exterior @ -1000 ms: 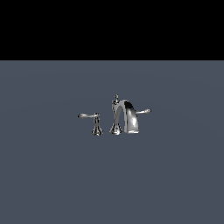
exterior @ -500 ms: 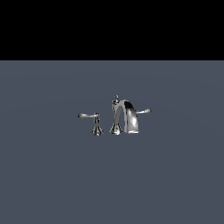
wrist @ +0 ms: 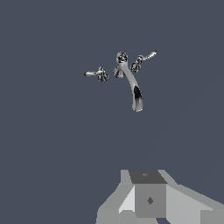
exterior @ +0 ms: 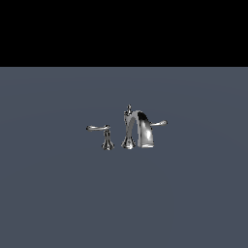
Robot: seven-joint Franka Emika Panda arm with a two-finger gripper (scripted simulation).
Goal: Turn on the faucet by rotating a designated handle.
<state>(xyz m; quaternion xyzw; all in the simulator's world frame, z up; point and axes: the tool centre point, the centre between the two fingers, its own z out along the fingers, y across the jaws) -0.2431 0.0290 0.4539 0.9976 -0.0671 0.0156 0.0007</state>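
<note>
Handle: the slim chrome handle (exterior: pixel 98 128) is lying nearly level on its own small bell-shaped pedestal, standing apart from the spout at the exterior view's left of the set; in the wrist view it (wrist: pixel 93 73) is showing as the lever farther from the other one.
Faucet: the chrome faucet (exterior: pixel 138 129) is sitting near the middle of the grey desk (exterior: pixel 58 193), its broad arched spout curving beside a knob-topped post, a second lever (exterior: pixel 159 123) poking out behind the spout at the exterior view's right.
Gripper: the gripper (wrist: pixel 148 205) is showing only as a grey block at the edge of the wrist view, well apart from the faucet and holding nothing; its fingers are out of sight, so whether it is spread or closed cannot be told.
Stage: the approach is looking barely begun, with the handle untouched.
Doing it well: the arm is needing to close in on the free tip of the separate lever, not the half-hidden one, meeting it from the side.
Push: sweeping the tip around its pedestal, far from the pivot, is likely giving the easiest turn.
Risk: the thin shiny lever is likely slipping off a glancing contact.
</note>
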